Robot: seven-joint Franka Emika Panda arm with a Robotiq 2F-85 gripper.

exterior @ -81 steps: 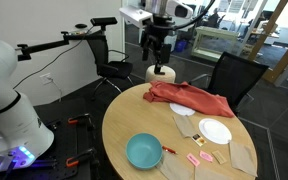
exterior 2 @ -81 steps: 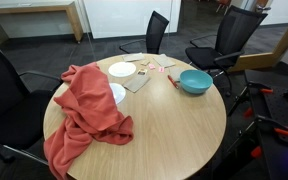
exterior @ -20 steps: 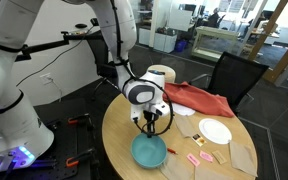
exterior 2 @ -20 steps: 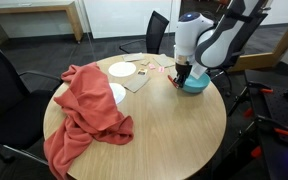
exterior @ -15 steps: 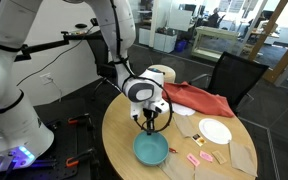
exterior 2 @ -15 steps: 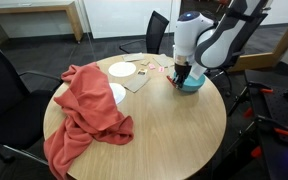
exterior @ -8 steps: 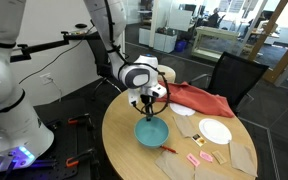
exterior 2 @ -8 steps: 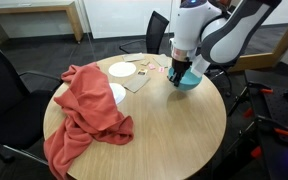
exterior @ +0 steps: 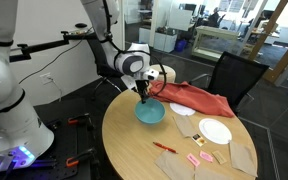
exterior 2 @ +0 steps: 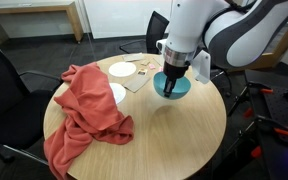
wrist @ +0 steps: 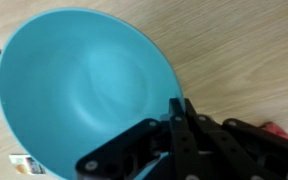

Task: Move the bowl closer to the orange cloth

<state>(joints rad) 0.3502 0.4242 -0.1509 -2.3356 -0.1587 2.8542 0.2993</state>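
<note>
Since the bowl (exterior: 150, 113) is clenched at its rim by the jaws, with the cloth (exterior: 189, 98) near at 3 o'clock, it's best kept level and set down gently on the bench (exterior: 134, 150).

The bowl (exterior: 150, 113) is under the tool (exterior: 143, 95), over the counter (exterior: 134, 145). The cloth (exterior: 189, 98) lies just beside the tool, a plate (exterior: 215, 131) farther off.
</note>
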